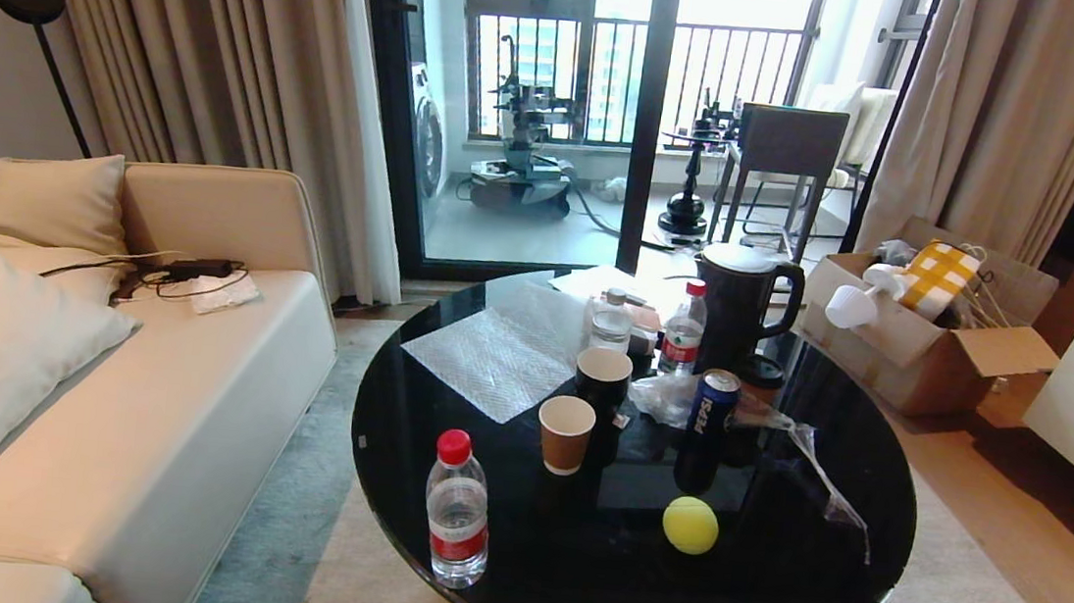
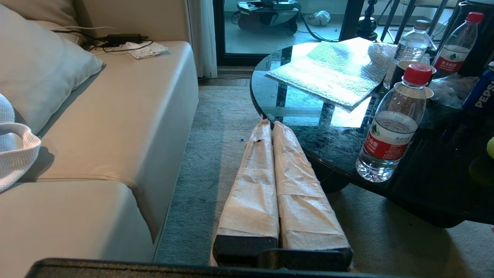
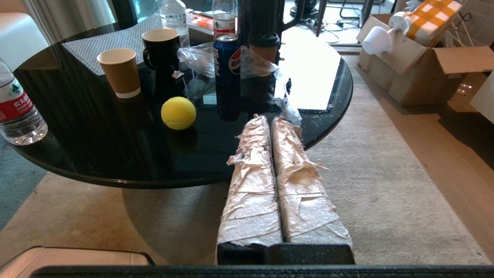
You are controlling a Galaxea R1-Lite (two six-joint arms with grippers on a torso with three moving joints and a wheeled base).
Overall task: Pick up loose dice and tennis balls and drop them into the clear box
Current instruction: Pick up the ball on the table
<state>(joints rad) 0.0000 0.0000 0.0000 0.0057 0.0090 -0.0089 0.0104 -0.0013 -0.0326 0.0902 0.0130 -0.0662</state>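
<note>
From the head view, a round black glass worktop (image 1: 628, 586) fills the middle of the room, with a cream sofa (image 1: 141, 421) to its left and an open cardboard carton (image 1: 928, 329) on the floor to its right. One tennis ball (image 1: 690, 524) lies on the near part of the worktop, apart from everything else there. Behind it stands a blue Pepsi can (image 1: 713, 402), with crumpled clear plastic (image 1: 675, 399) just beside the can. Further left stand a brown paper cup (image 1: 565, 434), a black mug (image 1: 603, 377) and, nearest the front edge, a water bottle with a red cap (image 1: 457, 511). A sheet of bubble wrap (image 1: 502, 357) lies flat toward the far left, and a dark jug (image 1: 738, 306) stands at the back. Neither arm shows here, and no dice or clear box can be made out.

In the left wrist view, the left pincer (image 2: 269, 124) has its paper-wrapped fingers pressed together with nothing between them. It hangs over the grey-green rug (image 2: 200, 173) between sofa and worktop, its tips just short of the worktop's rim. The red-capped bottle (image 2: 393, 131) stands near that rim; only a sliver of the ball (image 2: 490, 147) shows at the picture's edge, well apart from this pincer.

In the right wrist view, the right pincer (image 3: 269, 119) is likewise pressed together and empty, its wrapped tips reaching over the worktop's near rim. The tennis ball (image 3: 178, 112) rests on the glass near the tips but off to their side, not touching them, with the can (image 3: 227, 63) just beyond it and the paper cup (image 3: 119, 73) further away.
</note>
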